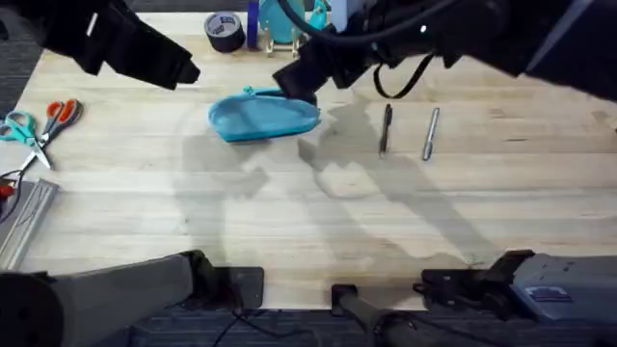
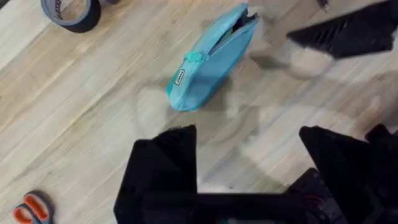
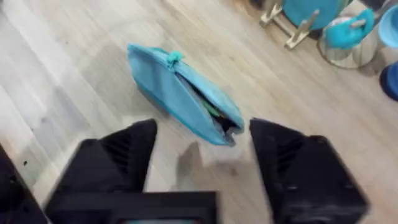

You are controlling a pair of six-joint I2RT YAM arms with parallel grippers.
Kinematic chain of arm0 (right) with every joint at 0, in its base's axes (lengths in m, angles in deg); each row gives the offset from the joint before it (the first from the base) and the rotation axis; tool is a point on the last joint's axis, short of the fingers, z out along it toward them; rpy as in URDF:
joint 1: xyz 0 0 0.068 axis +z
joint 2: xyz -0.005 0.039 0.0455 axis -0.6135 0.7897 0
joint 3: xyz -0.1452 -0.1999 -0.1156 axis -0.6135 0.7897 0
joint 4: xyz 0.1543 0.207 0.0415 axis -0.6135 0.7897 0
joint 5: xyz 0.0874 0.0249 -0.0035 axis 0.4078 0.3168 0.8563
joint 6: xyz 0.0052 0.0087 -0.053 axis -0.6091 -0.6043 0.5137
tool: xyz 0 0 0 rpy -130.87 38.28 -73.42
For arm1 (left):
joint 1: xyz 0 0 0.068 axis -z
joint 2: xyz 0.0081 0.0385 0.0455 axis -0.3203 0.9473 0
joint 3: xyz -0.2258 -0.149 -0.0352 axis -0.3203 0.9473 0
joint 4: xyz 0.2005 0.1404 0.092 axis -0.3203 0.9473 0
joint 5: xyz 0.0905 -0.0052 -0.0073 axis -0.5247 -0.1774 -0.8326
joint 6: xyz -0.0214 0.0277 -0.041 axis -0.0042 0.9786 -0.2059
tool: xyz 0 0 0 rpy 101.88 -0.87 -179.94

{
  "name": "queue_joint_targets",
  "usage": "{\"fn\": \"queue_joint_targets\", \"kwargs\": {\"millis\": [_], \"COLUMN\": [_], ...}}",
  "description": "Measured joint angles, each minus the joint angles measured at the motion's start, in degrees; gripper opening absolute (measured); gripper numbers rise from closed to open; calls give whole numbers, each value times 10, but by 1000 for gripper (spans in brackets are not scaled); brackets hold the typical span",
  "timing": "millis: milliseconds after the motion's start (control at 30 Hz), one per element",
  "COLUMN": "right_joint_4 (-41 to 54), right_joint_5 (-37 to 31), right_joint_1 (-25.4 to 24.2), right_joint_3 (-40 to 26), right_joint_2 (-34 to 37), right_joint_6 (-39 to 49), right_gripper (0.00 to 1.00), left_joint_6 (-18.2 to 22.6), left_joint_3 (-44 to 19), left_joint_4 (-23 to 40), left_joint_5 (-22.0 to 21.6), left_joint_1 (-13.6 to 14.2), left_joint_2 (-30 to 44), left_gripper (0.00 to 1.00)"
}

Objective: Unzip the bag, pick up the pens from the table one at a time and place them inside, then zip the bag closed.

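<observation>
A: Right gripper (image 3: 202,171), fingers spread wide and empty, hanging just over the bag's (image 1: 262,116) gaping end, probably leaving the mouth clear.

B: Left gripper (image 2: 245,171)?

A: Likewise open, holding nothing, hovering off the zipped end.

B: Pens (image 1: 386,128)?

A: Both lying untouched on the tabletop (image 1: 318,222), right of the bag, waiting for pickup. Tape roll (image 1: 225,31) sitting beyond.

1. The table (image 1: 289,212), light wood planks, is carrying everything.
2. The bag (image 1: 262,117) is lying near its far middle.
3. The black pen (image 1: 386,128) and the silver pen (image 1: 430,133) are lying side by side to the right.
4. The scissors (image 1: 39,125) are resting at the left edge.
5. A tape roll (image 1: 224,31) is sitting at the far edge.
</observation>
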Motion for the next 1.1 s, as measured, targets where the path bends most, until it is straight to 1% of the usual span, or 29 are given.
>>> {"fn": "queue_joint_targets", "kwargs": {"millis": [67, 167, 200, 233, 300, 467, 767, 833, 933, 1100], "right_joint_4": [3, -6, -13, -19, -27, -31, -24, -4, 50, 122], "right_joint_5": [0, 0, 0, 0, 0, 2, 47, 51, 54, 58], "right_joint_1": [0, 0, 0, 0, -2, -4, -4, -5, -8, -19], "right_joint_3": [-13, -22, -22, -22, -22, -23, -23, -24, -36, -88], "right_joint_2": [0, 0, 0, 0, 0, 0, 0, 0, 3, 31], "right_joint_6": [14, 26, 28, 29, 31, 35, 56, 56, 57, 56], "right_gripper": [730, 324, 164, 65, 33, 31, 29, 29, 29, 29], "left_joint_6": [-2, -4, -4, -4, -4, -4, -4, -4, -4, -4], "left_joint_3": [0, 0, 0, 0, 0, 0, 0, 0, 0, 0], "left_joint_4": [0, 0, 0, 0, 0, 0, 0, 0, 0, 0], "left_joint_5": [-2, -4, -4, -4, -4, -4, -4, -4, -4, -4], "left_joint_1": [0, 0, 0, 0, 0, 0, 0, 0, 0, 0], "left_joint_2": [0, 0, 0, 0, 0, 0, 0, 0, 0, 0], "left_gripper": [995, 995, 995, 995, 995, 995, 995, 995, 996, 995]}}
